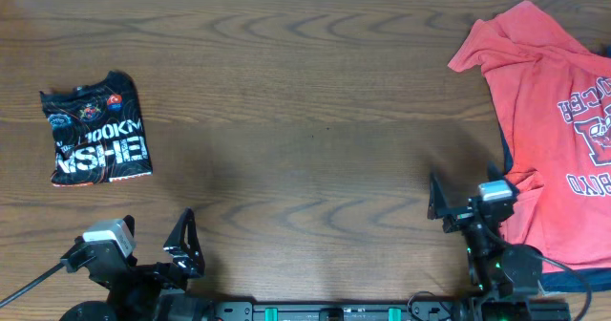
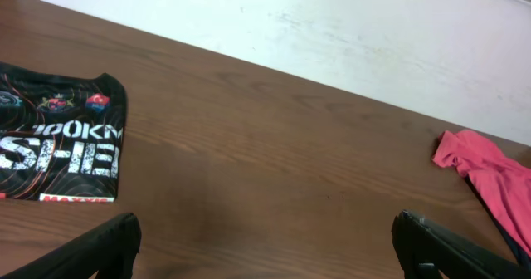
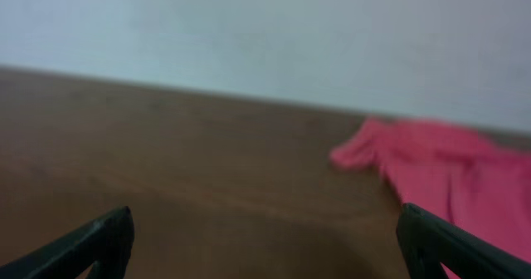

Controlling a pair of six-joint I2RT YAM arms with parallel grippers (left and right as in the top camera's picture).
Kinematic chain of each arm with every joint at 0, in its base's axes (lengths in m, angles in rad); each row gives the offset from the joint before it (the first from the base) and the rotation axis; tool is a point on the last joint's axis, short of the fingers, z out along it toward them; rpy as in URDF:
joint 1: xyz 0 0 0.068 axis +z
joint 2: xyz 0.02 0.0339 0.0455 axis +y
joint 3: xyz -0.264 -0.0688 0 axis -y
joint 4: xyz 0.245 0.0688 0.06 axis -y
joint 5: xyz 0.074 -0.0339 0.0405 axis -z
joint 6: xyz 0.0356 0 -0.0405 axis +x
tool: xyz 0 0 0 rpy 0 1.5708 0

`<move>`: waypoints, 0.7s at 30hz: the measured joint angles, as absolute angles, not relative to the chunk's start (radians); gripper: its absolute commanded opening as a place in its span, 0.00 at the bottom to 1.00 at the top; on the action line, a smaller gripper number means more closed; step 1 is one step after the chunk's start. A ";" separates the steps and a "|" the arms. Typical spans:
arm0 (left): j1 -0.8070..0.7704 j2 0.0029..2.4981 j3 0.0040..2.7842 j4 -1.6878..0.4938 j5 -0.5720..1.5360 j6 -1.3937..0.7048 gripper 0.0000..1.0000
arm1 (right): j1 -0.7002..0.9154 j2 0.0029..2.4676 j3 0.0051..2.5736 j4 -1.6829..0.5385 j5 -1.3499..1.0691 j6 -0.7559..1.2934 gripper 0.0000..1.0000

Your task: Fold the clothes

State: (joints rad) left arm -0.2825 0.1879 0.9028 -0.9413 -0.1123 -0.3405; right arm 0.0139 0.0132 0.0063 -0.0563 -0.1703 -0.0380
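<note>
Brown wooden table (image 1: 305,101), white wall (image 2: 373,38) behind it.

Black sports shirt with thin orange-white contour lines and white lettering (image 1: 95,130): left of the overhead frame, already a compact folded rectangle lying flat. It looks finished.

Red T-shirt with white lettering (image 1: 554,120): right side of the overhead frame, spread loose and rumpled and running off the right edge. One sleeve pokes toward the upper middle. Not yet folded.

Handling, judged: both are light, limp knit with no stiffness. The cloth will sag and drag on the wood when lifted, and it is not fragile. The red T-shirt is best pinched at a hem corner or sleeve edge, where a single layer stands proud. A pinch in mid-panel would bunch it.

Left gripper (image 1: 183,245): lower left of the overhead frame, jaws spread wide and holding nothing. In its wrist view (image 2: 265,237) the black sports shirt (image 2: 58,146) sits upper left, well apart.

Right gripper (image 1: 447,206): lower right of the overhead frame, jaws likewise wide and empty over bare wood. The red T-shirt's near edge lies just beside it on the right. Whether they touch cannot be told. In its blurred wrist view (image 3: 265,229) the red cloth (image 3: 448,163) fills the right of the frame, off the jaw line.
</note>
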 measured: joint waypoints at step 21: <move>-0.282 0.188 0.903 -0.942 -0.112 -0.340 0.98 | 0.014 0.013 0.007 -0.054 -0.184 -0.038 0.99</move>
State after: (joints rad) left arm -0.2825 0.1879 0.9028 -0.9417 -0.1123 -0.3405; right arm 0.0139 0.0128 0.0067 -0.0544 -0.1837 -0.0380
